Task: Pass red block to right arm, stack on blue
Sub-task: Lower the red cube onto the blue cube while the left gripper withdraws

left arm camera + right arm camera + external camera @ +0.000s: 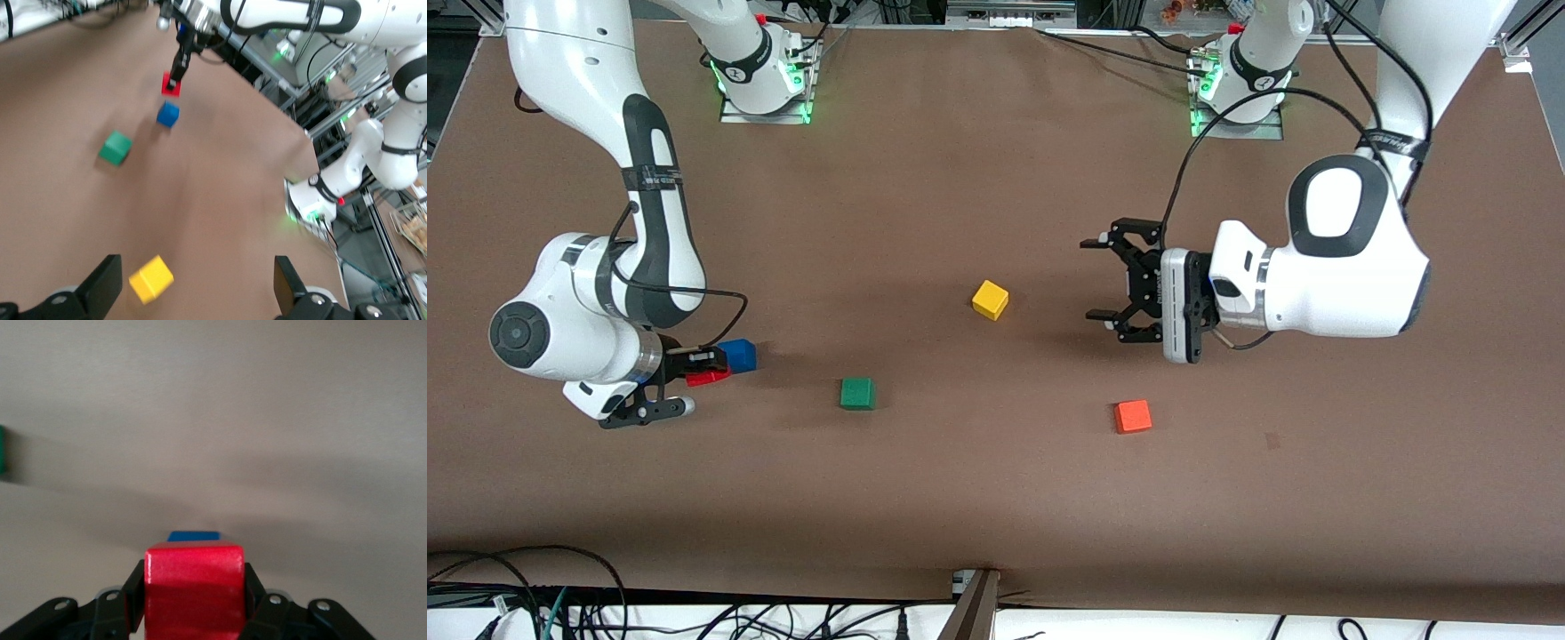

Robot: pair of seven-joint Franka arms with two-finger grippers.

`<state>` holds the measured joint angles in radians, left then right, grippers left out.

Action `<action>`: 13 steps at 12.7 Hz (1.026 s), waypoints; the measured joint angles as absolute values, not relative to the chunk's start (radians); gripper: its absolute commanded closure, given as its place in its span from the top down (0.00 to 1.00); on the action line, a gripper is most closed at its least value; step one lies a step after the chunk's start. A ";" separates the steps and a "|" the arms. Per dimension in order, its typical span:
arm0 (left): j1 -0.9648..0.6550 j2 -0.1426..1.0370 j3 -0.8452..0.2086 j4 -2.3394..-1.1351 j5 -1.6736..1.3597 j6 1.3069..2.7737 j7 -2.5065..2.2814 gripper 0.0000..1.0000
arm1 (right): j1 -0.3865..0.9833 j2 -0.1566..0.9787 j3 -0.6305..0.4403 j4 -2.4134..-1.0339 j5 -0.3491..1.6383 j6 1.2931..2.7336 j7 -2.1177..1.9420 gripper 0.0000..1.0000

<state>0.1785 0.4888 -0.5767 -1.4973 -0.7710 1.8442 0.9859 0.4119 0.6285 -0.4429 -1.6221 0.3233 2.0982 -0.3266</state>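
The red block [711, 377] [194, 587] is clamped between the fingers of my right gripper [703, 380] [194, 603], which is shut on it. It hangs well above the table, near the blue cube [738, 355] [193, 535], and does not rest on it. The blue cube stands on the table toward the right arm's end. The left wrist view shows the red block [171, 84] a little apart from the blue cube [167, 114]. My left gripper [1092, 278] [198, 293] hovers open with nothing in it, over the table beside the yellow cube [990, 300].
A green cube [857, 393] [115, 147] lies beside the blue one, toward the middle of the table. An orange cube [1133, 415] sits nearer the front camera, toward the left arm's end. The yellow cube [151, 279] shows between my left fingers, on the table below.
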 measured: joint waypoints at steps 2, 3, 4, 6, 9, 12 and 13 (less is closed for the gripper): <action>0.192 0.481 -0.574 -1.477 -0.712 1.796 0.918 1.00 | 0.435 0.608 -0.448 -1.688 0.318 2.179 -0.327 0.23; 0.202 0.481 -0.573 -1.473 -0.693 1.772 0.892 1.00 | 0.460 0.598 -0.462 -1.712 0.318 2.195 -0.326 0.23; 0.214 0.481 -0.573 -1.471 -0.665 1.751 0.870 1.00 | 0.492 0.587 -0.485 -1.734 0.318 2.199 -0.322 0.23; 0.243 0.481 -0.571 -1.456 -0.606 1.710 0.831 1.00 | 0.559 0.568 -0.538 -1.772 0.318 2.207 -0.314 0.23; 0.278 0.475 -0.569 -1.385 -0.510 1.574 0.732 1.00 | 0.632 0.543 -0.599 -1.849 0.318 2.284 -0.312 0.24; 0.288 0.466 -0.568 -1.326 -0.423 1.467 0.597 1.00 | 0.656 0.528 -0.605 -1.925 0.318 2.398 -0.312 0.24; 0.289 0.465 -0.568 -1.307 -0.393 1.438 0.549 1.00 | 0.662 0.527 -0.605 -1.944 0.318 2.429 -0.312 0.24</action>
<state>0.2888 0.4653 -0.5675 -1.3065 -0.3925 1.4376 0.5486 0.6624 0.5267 -0.6048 -1.9439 0.3178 2.4286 -0.3123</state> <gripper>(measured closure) 0.000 0.423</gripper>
